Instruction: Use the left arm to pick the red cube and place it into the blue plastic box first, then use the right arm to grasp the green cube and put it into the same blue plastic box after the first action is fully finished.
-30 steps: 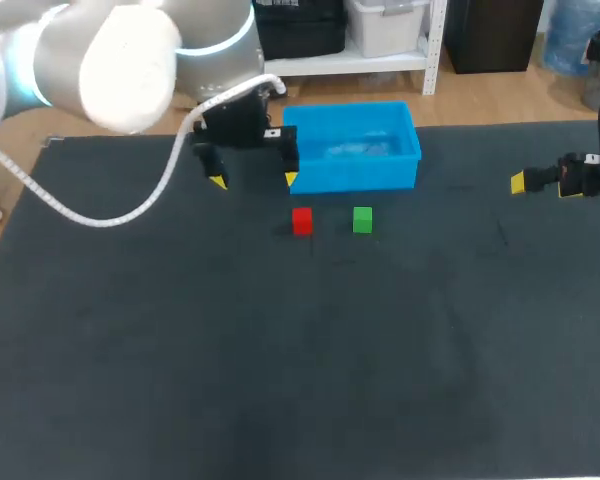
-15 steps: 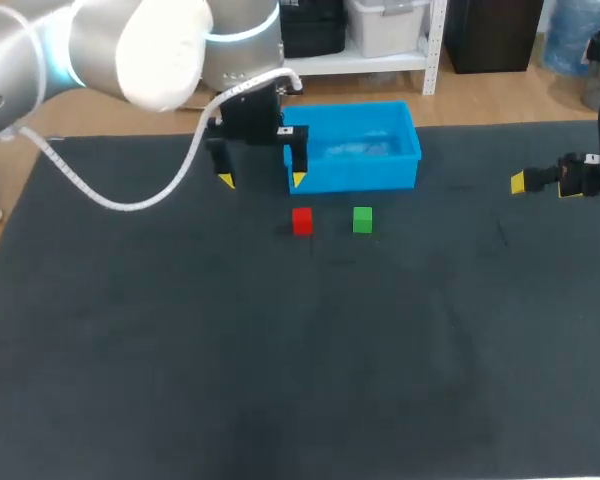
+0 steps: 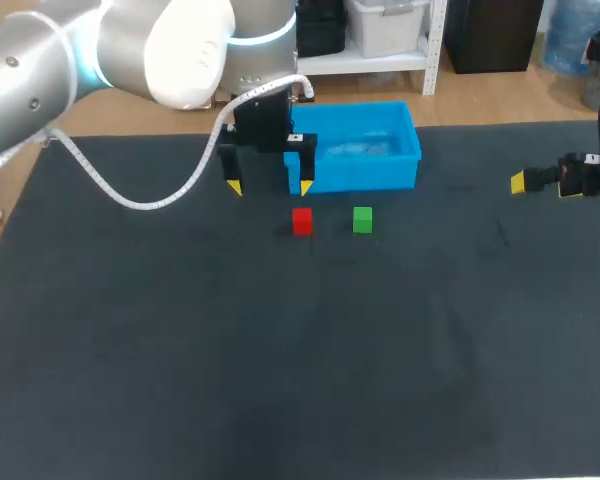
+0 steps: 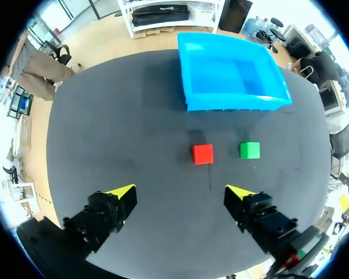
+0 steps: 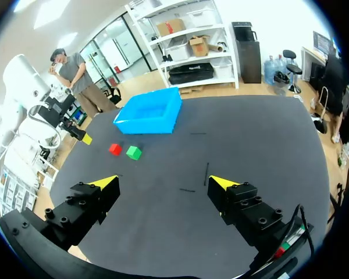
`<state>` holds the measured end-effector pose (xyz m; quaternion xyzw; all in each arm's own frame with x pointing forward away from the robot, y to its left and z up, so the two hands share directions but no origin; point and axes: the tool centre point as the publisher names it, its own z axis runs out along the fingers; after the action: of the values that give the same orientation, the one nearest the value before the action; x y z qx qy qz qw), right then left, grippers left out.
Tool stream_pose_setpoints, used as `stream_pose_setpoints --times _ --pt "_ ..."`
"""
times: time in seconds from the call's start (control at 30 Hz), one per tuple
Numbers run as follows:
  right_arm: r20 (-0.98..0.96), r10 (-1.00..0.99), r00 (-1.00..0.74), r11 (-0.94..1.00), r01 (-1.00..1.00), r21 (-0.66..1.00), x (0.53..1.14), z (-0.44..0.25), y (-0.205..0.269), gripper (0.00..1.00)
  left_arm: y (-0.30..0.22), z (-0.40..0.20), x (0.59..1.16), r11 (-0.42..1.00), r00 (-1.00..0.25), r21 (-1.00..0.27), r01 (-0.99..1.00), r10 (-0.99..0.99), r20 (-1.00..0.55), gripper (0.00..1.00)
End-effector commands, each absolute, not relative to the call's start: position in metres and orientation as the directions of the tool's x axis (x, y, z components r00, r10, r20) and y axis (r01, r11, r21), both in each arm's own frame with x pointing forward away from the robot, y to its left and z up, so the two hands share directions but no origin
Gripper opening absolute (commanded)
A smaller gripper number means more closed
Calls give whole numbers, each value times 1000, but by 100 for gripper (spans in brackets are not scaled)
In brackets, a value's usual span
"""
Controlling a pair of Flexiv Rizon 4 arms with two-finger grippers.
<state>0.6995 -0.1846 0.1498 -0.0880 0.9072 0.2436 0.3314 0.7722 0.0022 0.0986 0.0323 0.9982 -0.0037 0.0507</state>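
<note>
The left gripper [image 4: 180,192] has its two yellow-tipped fingers spread wide, with nothing between them but bare table. In the left wrist view the one small red cube [image 4: 202,154] lies on the mat ahead of the gap, apart from both tips and a little off centre towards the finger on the green side. The one small green cube [image 4: 249,150] sits just beside it, not touching, ahead of that same finger. Beyond the two cubes stands the single open-topped blue plastic box [image 4: 232,104], its near wall facing the fingers and nothing to be seen inside.

From the head view the left gripper [image 3: 271,187] points down near the box's corner, one finger in front of the wall of the blue plastic box [image 3: 355,178]. The red cube [image 3: 301,221] lies on the near side of that fingertip, and the green cube [image 3: 362,220] is past it, away from the gripper.

The right gripper [image 5: 163,182] is also fully spread and holds nothing. In its wrist view the red cube [image 5: 114,149], green cube [image 5: 133,152] and blue plastic box [image 5: 145,123] all lie far ahead, well apart from its tips. In the head view the right gripper [image 3: 542,185] is at the edge of the dark table mat [image 3: 280,350], well to the side of the cubes.
</note>
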Motion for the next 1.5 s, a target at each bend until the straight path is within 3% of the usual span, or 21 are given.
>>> stream_pose_setpoints --times 0.03,1.5 --pt "-644 1 -765 866 -321 383 700 150 -185 100 -5 95 781 998 -995 -2 66 66 -73 100" --pt "-644 1 -765 866 -321 383 700 150 -185 100 -26 54 800 998 -998 -13 59 59 -24 100"
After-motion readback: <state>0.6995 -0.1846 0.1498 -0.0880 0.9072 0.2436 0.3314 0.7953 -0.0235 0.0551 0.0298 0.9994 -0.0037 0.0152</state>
